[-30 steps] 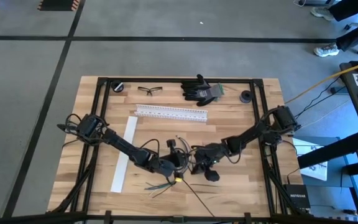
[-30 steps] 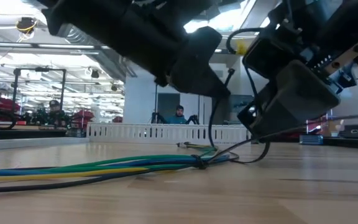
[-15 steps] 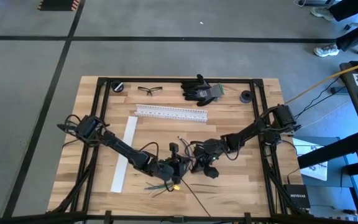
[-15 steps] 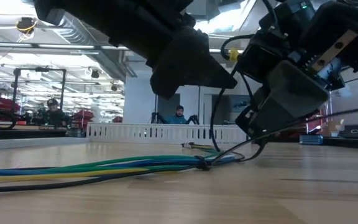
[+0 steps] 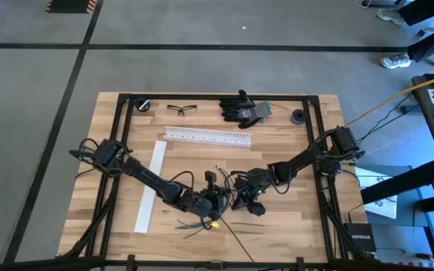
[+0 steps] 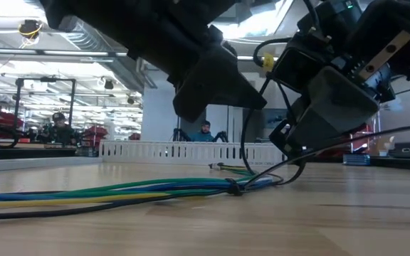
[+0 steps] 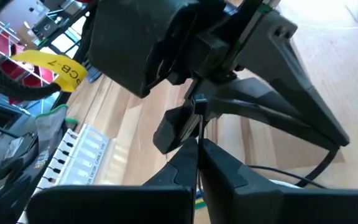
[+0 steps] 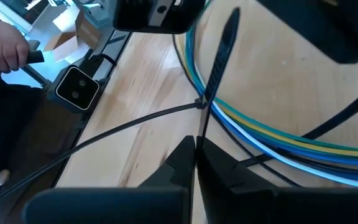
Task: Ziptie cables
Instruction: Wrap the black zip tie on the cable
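So the cables [image 6: 119,192] (blue, green, yellow and black ones) lie bundled on the worktop [image 5: 292,226] near its front edge, cinched by a black zip tie [image 8: 219,56]. Right hand [image 8: 196,146] is pinched shut on the tie's tail. Left hand [image 7: 199,146] is right against it, closed on a thin black strand.

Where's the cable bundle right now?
In the high view the cables lie near the table's front edge, just left of centre, under the left gripper, with the white strip to their left. The right gripper is close beside.
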